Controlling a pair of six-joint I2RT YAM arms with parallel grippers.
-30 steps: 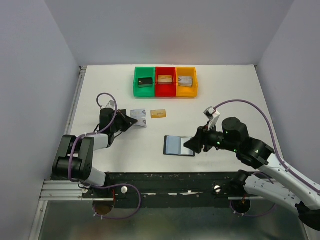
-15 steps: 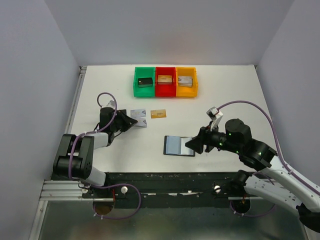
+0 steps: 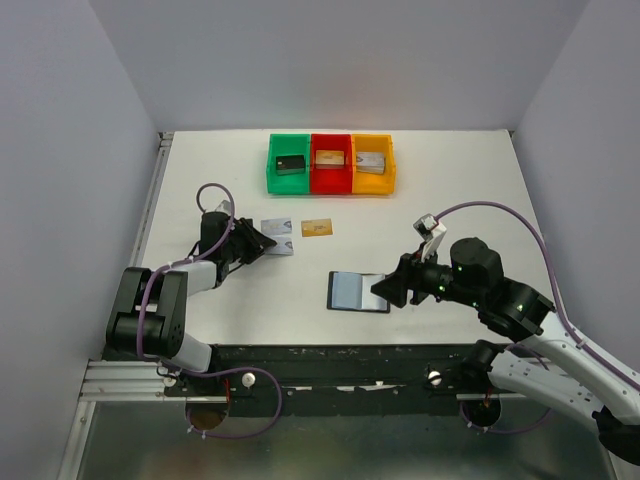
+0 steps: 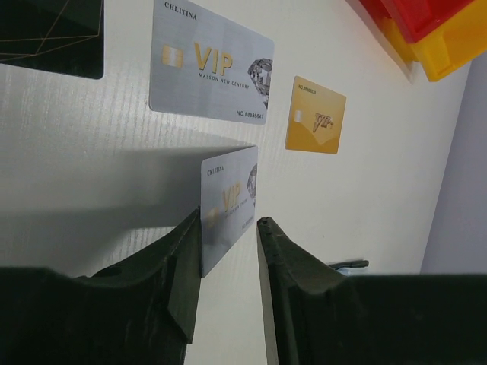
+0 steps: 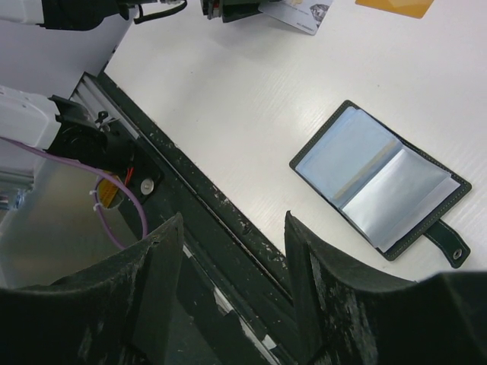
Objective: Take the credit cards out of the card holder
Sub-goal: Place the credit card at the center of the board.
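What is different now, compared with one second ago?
The left gripper opened and let go of the silver card, which now stands on edge against one finger. Both arms hardly moved. The right gripper stays open near the wallet. The other cards and the bins are unchanged.

White tabletop (image 3: 470, 190), pale grey-lilac walls (image 3: 340, 60) on three sides, even light

Bare table (image 3: 470, 190) is open at upper right. Three bins (image 3: 331, 186) block top centre. Credit cards (image 3: 317, 227) and card holder (image 3: 358, 292) seem to lie low mid-frame.
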